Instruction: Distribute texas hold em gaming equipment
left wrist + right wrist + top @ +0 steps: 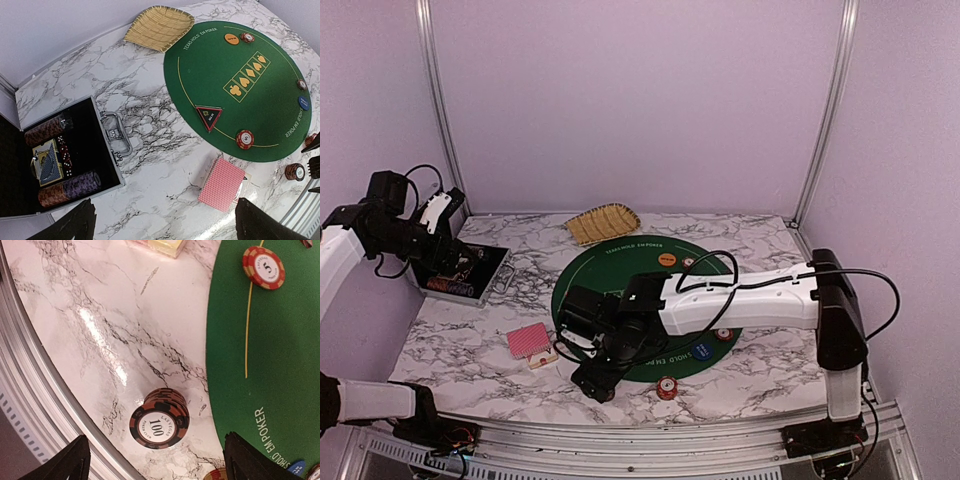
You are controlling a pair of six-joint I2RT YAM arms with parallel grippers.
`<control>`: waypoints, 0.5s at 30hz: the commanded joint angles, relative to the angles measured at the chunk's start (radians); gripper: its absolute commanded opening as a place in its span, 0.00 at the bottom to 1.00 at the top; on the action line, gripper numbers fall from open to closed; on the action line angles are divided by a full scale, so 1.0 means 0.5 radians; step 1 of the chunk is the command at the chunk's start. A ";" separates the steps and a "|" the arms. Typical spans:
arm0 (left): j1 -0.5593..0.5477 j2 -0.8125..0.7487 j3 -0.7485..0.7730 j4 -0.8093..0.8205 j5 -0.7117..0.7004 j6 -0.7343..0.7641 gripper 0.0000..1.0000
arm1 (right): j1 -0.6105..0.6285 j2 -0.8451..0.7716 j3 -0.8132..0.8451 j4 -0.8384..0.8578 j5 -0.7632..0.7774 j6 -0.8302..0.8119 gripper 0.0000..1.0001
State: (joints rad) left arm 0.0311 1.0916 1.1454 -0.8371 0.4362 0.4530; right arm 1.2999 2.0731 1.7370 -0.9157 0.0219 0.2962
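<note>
Right tool [156, 439]: jaws spread wide, nothing gripped.
Straight below, centred in gap: dark chip stack [159, 417], marked 100. Stands upright, axis vertical, free on tabletop [100, 325], just off near-left edge of mat [270, 365].
Left tool [165, 202]: wide open too, empty, well apart, up by case [95, 145].
Judgement: right arm far nearer. Stack looks placed; next move likely lower and close on it.

Left hand [445, 255] held high, right hand [592, 378] low, both spread wide open.
</note>
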 commanded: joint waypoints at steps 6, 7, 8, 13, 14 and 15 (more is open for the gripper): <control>0.003 -0.030 0.062 -0.053 0.014 0.005 0.99 | 0.027 0.110 0.132 -0.041 -0.095 -0.067 0.89; 0.003 -0.030 0.065 -0.054 0.014 0.005 0.99 | 0.027 0.117 0.132 -0.038 -0.103 -0.067 0.87; 0.002 -0.026 0.065 -0.055 0.014 0.005 0.99 | 0.029 0.125 0.131 -0.035 -0.111 -0.068 0.87; 0.002 -0.026 0.060 -0.056 0.017 0.007 0.99 | 0.029 0.155 0.117 -0.025 -0.108 -0.073 0.84; 0.002 -0.028 0.059 -0.056 0.018 0.007 0.99 | 0.029 0.162 0.116 -0.025 -0.098 -0.074 0.83; 0.003 -0.031 0.057 -0.056 0.015 0.008 0.99 | 0.029 0.166 0.117 -0.025 -0.086 -0.074 0.83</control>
State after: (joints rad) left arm 0.0311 1.0912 1.1454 -0.8398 0.4362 0.4534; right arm 1.3090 2.1384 1.7592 -0.9260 -0.0223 0.2668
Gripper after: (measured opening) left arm 0.989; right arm 0.837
